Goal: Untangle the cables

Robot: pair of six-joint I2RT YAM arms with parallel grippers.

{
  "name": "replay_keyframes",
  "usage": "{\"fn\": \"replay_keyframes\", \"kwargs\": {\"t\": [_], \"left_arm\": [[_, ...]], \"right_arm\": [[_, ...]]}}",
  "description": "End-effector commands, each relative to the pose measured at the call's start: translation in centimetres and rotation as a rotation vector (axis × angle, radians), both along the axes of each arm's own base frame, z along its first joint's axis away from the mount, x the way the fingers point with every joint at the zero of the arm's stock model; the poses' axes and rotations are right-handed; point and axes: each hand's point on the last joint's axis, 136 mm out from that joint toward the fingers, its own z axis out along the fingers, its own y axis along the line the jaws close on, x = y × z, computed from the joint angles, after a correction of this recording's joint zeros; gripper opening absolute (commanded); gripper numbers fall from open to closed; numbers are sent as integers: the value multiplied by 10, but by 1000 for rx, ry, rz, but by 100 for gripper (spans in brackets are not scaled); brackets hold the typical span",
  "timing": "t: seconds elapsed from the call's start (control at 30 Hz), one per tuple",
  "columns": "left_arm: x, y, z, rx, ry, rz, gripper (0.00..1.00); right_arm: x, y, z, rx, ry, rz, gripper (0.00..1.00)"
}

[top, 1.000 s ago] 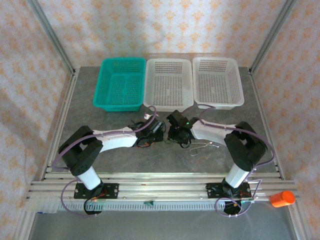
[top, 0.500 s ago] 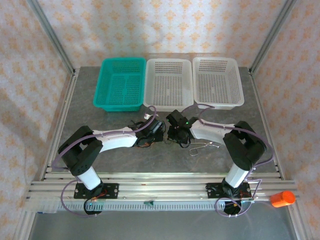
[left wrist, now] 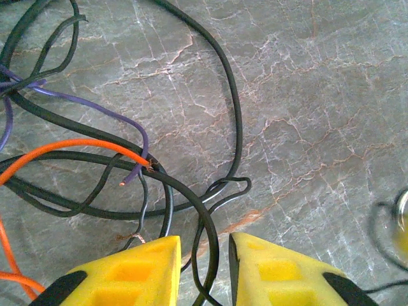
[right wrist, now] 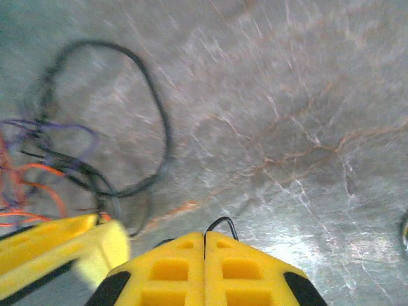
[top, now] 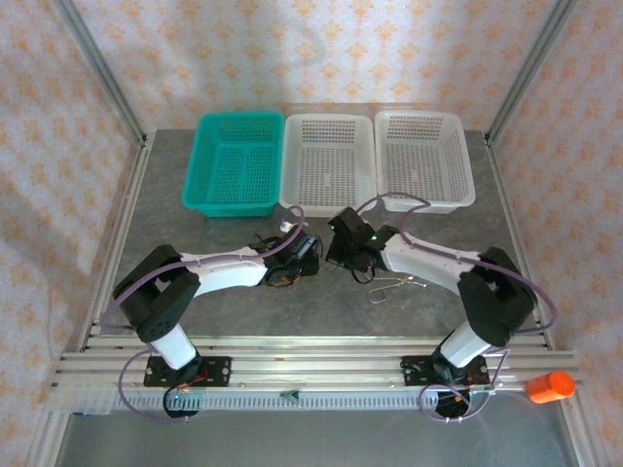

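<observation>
Over on the left, the teal basket [top: 234, 163] sits beside the middle white basket [top: 329, 161], and neither one shows a cable in it, so nothing has been sorted out.

On the near side of the middle white basket and a touch to its left, the left gripper [top: 297, 255] is down low over the cables [top: 282, 278]. From its wrist camera the left gripper [left wrist: 204, 245] has its jaws parted. A black cable [left wrist: 236, 115] loops between the yellow fingers [left wrist: 137, 268], with slack on either side, so it is straddled and not squeezed. Just left of that loop it is a proper knot. An orange cable [left wrist: 64, 145] runs under and over black strands, and a thin purple wire [left wrist: 95, 112] threads through with its bare end showing.

Straight out from the near edge of the middle white basket comes the right gripper [top: 346, 255]. In its own view the right gripper [right wrist: 204, 237] is clenched, pads pressed flat together. A thin black cable [right wrist: 220, 220] curls out of the seam, looking pinched, though blur makes that hard to confirm.

Nearer than the middle white basket and off to its right, the silver wire clip [top: 393, 285] lies alone on the table [top: 487, 204].

The call: early going. One strand seems caught, but the bundle is all in one heap. Every cable has yet to be pulled free and laid apart.
</observation>
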Motion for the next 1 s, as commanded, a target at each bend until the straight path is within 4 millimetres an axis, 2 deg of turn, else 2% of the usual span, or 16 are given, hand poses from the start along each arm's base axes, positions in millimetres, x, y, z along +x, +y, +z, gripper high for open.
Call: {"fn": "replay_keyframes", "kwargs": {"t": [0.0,0.27,0.63,0.97], "left_arm": [[6,7,7,5,-7,39,29],[2,12,3,25,-1,39,29],[2,15,-2,23,-3,55,30],[3,13,-4,18,-1,55,30]], "right_arm": [[9,-10,32,-14,-106,-48,0],[16,-14,92,74,-254,-71,0],[12,-21,141,179,-393,-76,0],[9,-45,210,214,-580,-111,0]]}}
